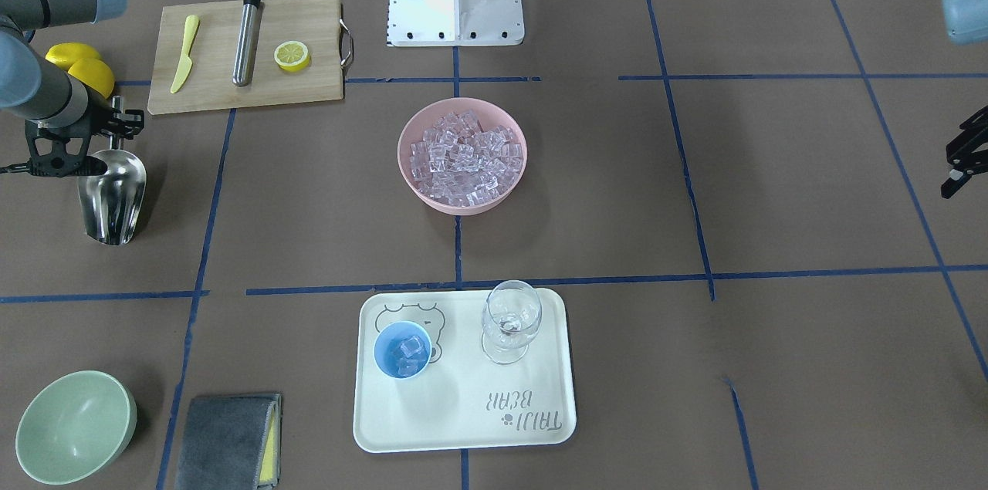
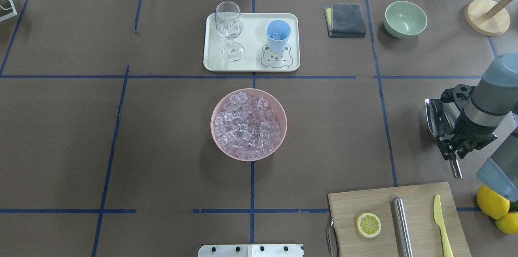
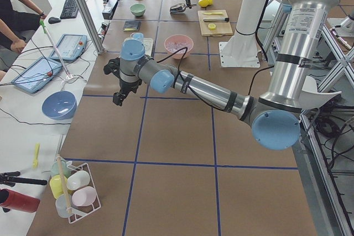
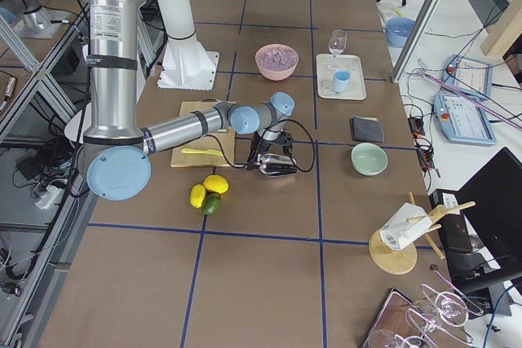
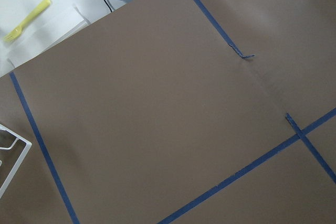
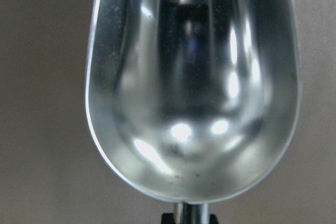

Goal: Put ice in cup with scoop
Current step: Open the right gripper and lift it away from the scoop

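On the right gripper (image 2: 452,151) we see the fingers closed around the handle of the scoop (image 2: 436,117), its empty bowl low at the table's right side, just beyond the cutting board (image 2: 388,208). A few cubes of ice (image 2: 276,35) sit in the cup (image 2: 278,44) on the far tray (image 2: 251,46), right of the stemmed glass (image 2: 229,26); many more fill the pink bowl (image 2: 212,125) at centre. The left gripper (image 3: 118,100) hangs over the table's left side; its fingers stand wide open

scoop (image 6: 191,93): glossy metal | ice (image 1: 461,158): clear, glassy | cup (image 1: 402,349): smooth plastic | table (image 1: 772,189): matt paper
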`<state>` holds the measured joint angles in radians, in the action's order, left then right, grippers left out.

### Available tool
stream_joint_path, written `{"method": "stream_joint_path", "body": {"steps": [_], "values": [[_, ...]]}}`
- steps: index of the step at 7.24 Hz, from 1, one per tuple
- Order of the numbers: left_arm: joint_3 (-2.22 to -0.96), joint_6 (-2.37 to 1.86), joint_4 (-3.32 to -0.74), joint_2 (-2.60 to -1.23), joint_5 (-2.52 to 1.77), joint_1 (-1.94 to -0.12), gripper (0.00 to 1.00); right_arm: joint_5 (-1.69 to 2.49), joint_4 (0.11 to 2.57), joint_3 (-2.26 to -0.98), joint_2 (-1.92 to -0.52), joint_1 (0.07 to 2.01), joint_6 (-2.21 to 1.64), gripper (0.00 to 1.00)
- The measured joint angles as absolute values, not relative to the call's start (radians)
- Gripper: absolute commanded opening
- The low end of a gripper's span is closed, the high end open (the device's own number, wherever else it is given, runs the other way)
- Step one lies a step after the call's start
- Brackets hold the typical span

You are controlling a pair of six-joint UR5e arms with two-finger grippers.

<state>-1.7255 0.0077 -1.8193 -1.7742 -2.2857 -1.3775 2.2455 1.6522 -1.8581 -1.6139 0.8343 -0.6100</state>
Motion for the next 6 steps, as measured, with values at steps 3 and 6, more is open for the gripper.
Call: {"method": "stream_joint_path", "body": {"steps": [3,6], "values": [[-1.723,0.008,-1.818,-1.773,-2.286,-1.377,1.00,2.240,1.600,-1.876,-1.614,0.851,-0.613,1.00],[-1.701,0.012,-1.751,-1.757,-2.286,-1.381,1.00,2.188,1.341,-1.859,-1.602,0.999,-0.611,1.00]]}}
